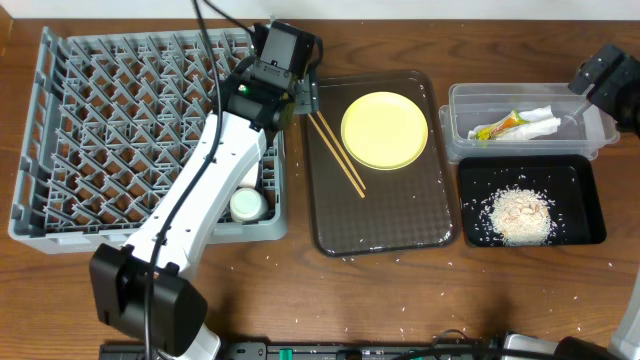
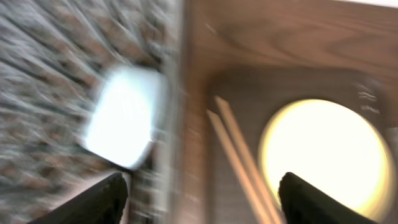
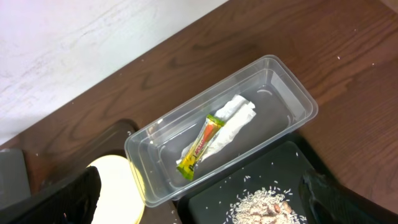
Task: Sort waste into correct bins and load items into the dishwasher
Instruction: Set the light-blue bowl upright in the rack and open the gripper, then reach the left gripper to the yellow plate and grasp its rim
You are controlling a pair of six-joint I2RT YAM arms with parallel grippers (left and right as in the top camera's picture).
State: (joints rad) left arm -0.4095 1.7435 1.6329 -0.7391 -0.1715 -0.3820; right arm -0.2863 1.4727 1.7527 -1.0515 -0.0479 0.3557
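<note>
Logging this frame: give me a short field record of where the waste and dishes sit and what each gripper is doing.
clear tub: holds wrapper and napkin
black tray: holds rice scraps
brown tray: yellow plate, chopsticks beside it
dish rack: white cup near its lower-right corner, overhead view
left gripper: open, empty, between rack and brown tray
right gripper: open, empty, above clear tub

The table (image 1: 400, 300) was made of dark wood with grain lines. The rack (image 1: 100, 120) was made of dull grey plastic, the tub (image 3: 283, 78) of clear smooth plastic. The black tray (image 1: 580, 175) was seen to be shiny. The chopsticks (image 1: 337, 153) were made of pale wood, the napkin (image 3: 235, 123) of crumpled paper.
</note>
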